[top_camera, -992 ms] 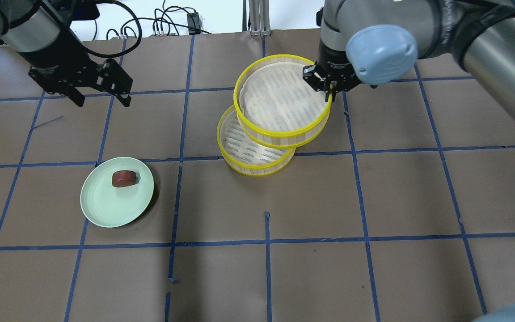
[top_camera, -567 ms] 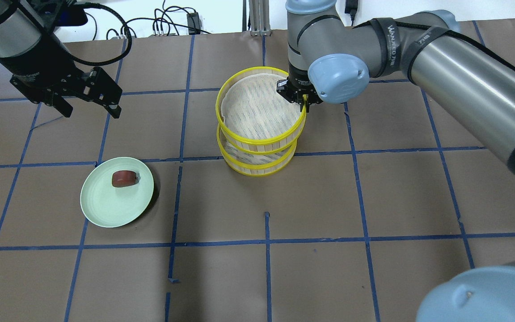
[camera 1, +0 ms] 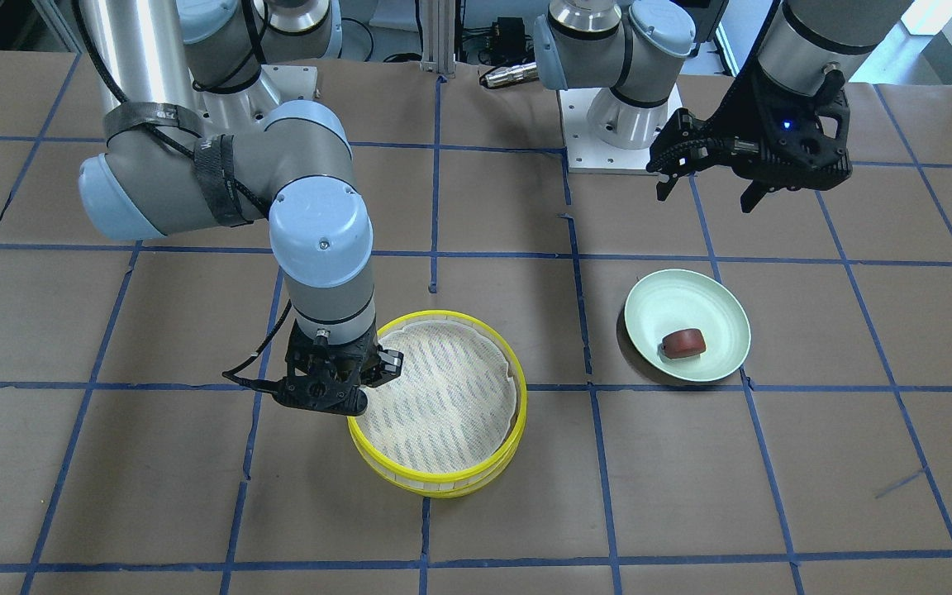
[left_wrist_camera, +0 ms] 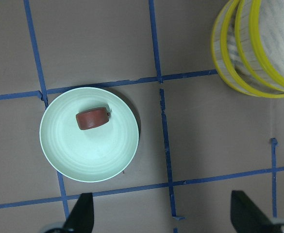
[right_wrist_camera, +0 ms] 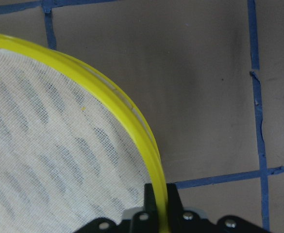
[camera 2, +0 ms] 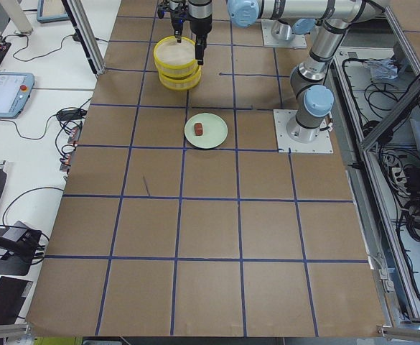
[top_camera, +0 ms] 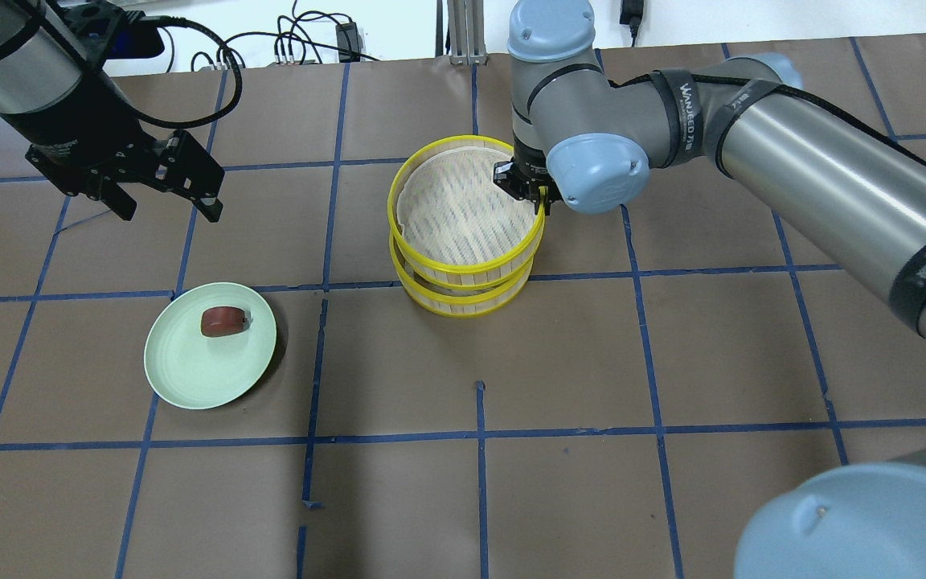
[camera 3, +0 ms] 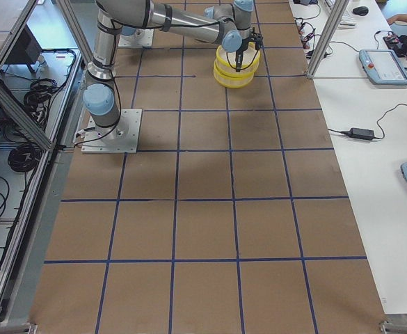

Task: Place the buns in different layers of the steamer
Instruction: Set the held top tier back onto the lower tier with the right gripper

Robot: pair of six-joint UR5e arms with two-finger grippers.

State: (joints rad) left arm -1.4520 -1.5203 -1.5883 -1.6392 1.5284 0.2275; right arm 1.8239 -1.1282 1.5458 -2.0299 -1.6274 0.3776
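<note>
hardly legible strap lettering (top_camera: 690, 100), steamer layers (top_camera: 467, 283)

- You were lowering the top layer (top_camera: 455, 213) onto the bottom layer (top_camera: 463, 304), near the middle of the table (top_camera: 672, 362).
- The plate (top_camera: 198, 370) lay well to their left, nearer the robot.
- The bun (top_camera: 220, 321) lay in the plate, by its far edge.
- The right gripper (top_camera: 539, 197) stood at the top layer's right edge, rim between its fingers.
- The left gripper (top_camera: 170, 211) hung above the table, beyond the plate.

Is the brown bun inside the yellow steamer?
No, the brown bun sits on the green plate, apart from the steamer layers.
</note>
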